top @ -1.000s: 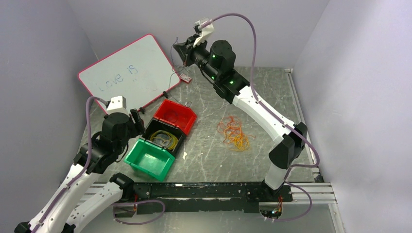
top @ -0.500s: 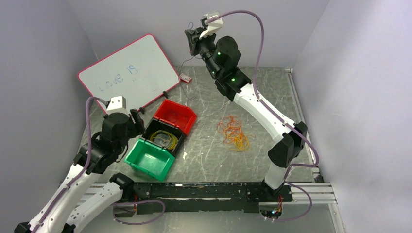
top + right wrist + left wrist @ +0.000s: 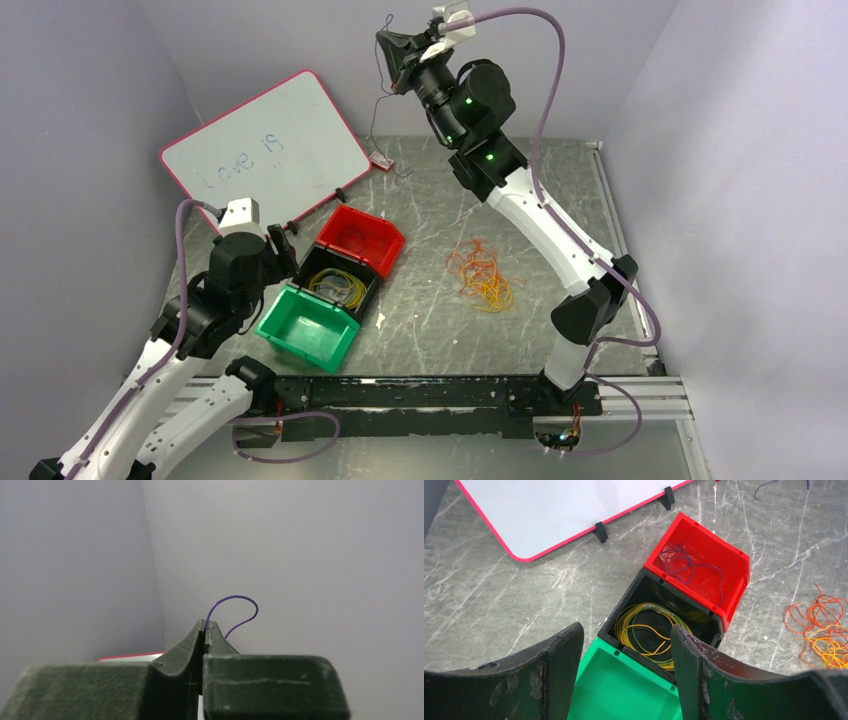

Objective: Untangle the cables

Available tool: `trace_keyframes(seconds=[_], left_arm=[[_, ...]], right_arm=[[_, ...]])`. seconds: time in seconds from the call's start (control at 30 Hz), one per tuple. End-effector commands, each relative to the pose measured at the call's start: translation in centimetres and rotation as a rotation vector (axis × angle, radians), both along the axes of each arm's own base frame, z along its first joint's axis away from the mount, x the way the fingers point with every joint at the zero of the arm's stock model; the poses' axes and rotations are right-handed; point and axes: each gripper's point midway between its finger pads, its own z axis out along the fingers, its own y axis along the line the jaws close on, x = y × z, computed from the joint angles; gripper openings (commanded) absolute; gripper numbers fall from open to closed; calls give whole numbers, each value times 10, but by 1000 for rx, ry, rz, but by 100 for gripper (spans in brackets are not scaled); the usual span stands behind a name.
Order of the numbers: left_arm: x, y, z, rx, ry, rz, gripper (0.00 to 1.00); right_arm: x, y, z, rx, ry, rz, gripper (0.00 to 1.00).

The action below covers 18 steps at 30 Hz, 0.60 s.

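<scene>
From above, the cables (image 3: 482,275) are a loose heap of hair-thin orange, yellow and reddish loops lying on the grey table (image 3: 440,330), at 3 o'clock from the row of three bins. One purple wire (image 3: 373,110) is apart from the heap. It hangs toward 6 o'clock from the right gripper (image 3: 390,42) down to a small red tag (image 3: 381,160) on the table. The right arm stretches up and toward 11 o'clock, its gripper well above the whiteboard (image 3: 265,150). The left arm is bent, with the left gripper (image 3: 283,243) poised just at 10 o'clock of the black bin (image 3: 322,262).

Through the left wrist camera, the left gripper (image 3: 626,632) points down with its jaws standing wide and nothing between them. Below it, a yellow coil (image 3: 649,635) lies in the black bin and another purple strand (image 3: 689,567) in the red bin (image 3: 729,555). The orange tangle sits at 3 o'clock.

Through the right wrist camera, the right gripper (image 3: 206,627) is pinched tight on the purple wire, which arcs out past the tips toward 1 o'clock.
</scene>
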Motion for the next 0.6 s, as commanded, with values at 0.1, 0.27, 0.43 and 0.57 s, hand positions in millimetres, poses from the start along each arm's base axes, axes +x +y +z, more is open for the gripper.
trace_keyframes(seconds=[0.1,0.27,0.43,0.57], left_arm=[[3,0,3,-9,-22,1,69],[3,0,4,-11,-24,3,69],[3,1,4,-11,-25,5,69],[2,1,4,-11,-26,5,69]], right_arm=[[-67,-7,74,114,-126,199,0],[-85,-8,86,147,-137,259,0],[-86,3,71,144,-82,311,0],[-82,18,43,134,-7,361,0]])
